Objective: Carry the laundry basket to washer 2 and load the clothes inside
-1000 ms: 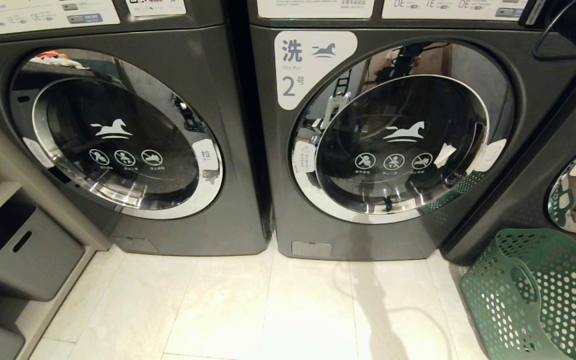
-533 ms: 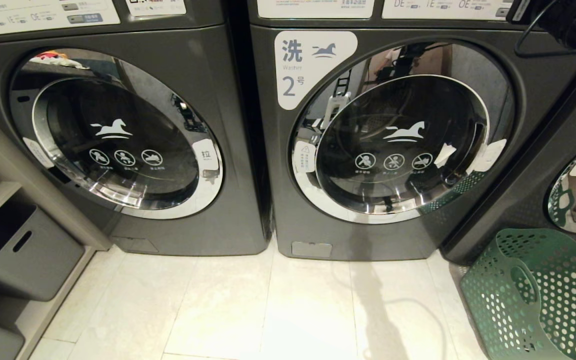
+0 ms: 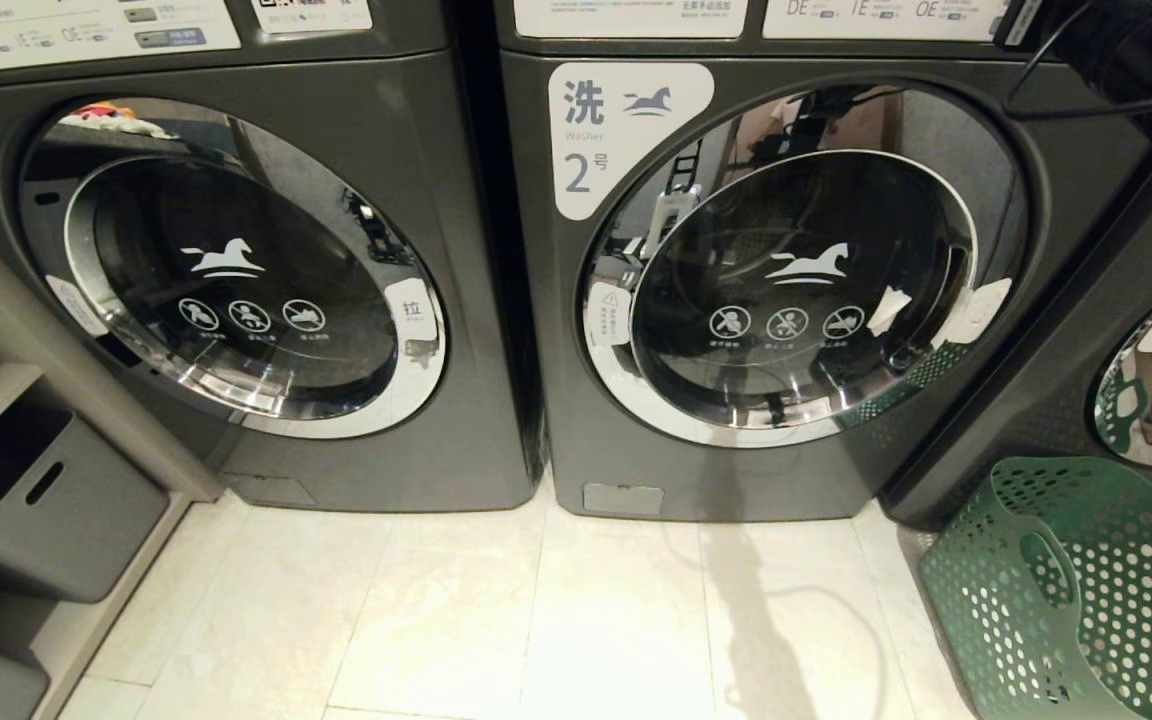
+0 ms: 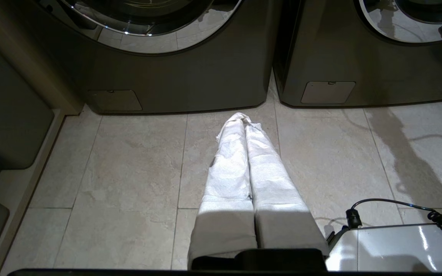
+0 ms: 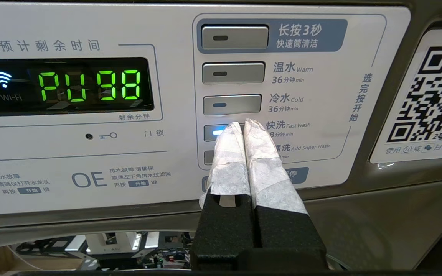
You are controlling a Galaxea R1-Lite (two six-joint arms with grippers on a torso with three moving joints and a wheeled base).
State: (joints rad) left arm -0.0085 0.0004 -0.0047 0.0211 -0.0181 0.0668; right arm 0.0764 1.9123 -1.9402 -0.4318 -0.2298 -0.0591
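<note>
the right gripper is pinched shut, holding nothing, its tip at a lit button on washer 2. the left gripper is shut too, low over the floor. the green basket sits right of washer 2, whose door is closed.

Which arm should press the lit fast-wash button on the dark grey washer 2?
Right. The right gripper, shut, sits at the lit blue button; the left gripper, shut, hangs low over the floor tiles.
</note>
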